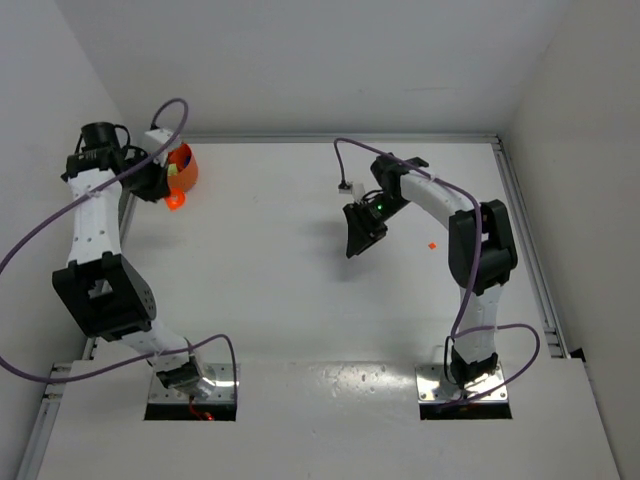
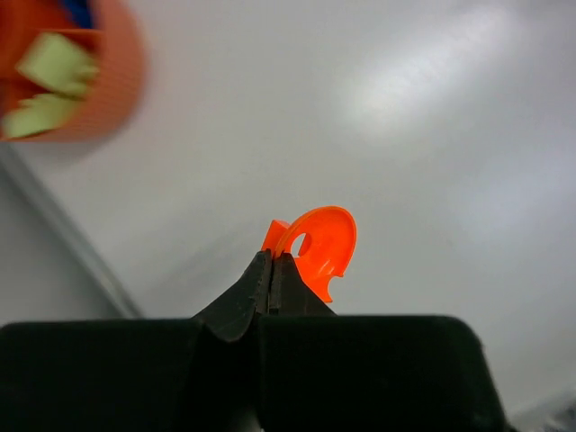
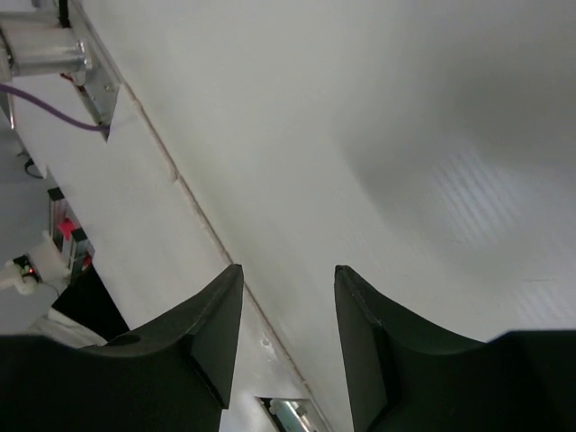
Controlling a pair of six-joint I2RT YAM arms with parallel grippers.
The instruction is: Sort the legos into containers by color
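Where the white table (image 1: pixel 280 300) runs back to the wall, the left arm (image 1: pixel 95 240) reaches out to about ten o'clock and the right arm (image 1: pixel 470 240) bends in toward the middle. The orange bowl (image 1: pixel 188 170) sits in that far-left corner, with yellow-green bricks (image 2: pixel 49 81) and a blue brick (image 2: pixel 81 11) inside, all blurred. The left gripper (image 2: pixel 273 268) hangs just at the bowl's six o'clock, its jaws clamped tight on a flat orange piece (image 2: pixel 322 243) with a rounded edge and a hole. The right gripper (image 3: pixel 288 324) is over bare table near the centre, jaws parted with nothing between them. A tiny orange brick (image 1: pixel 432 245) lies on the table at its three o'clock, apart from it.
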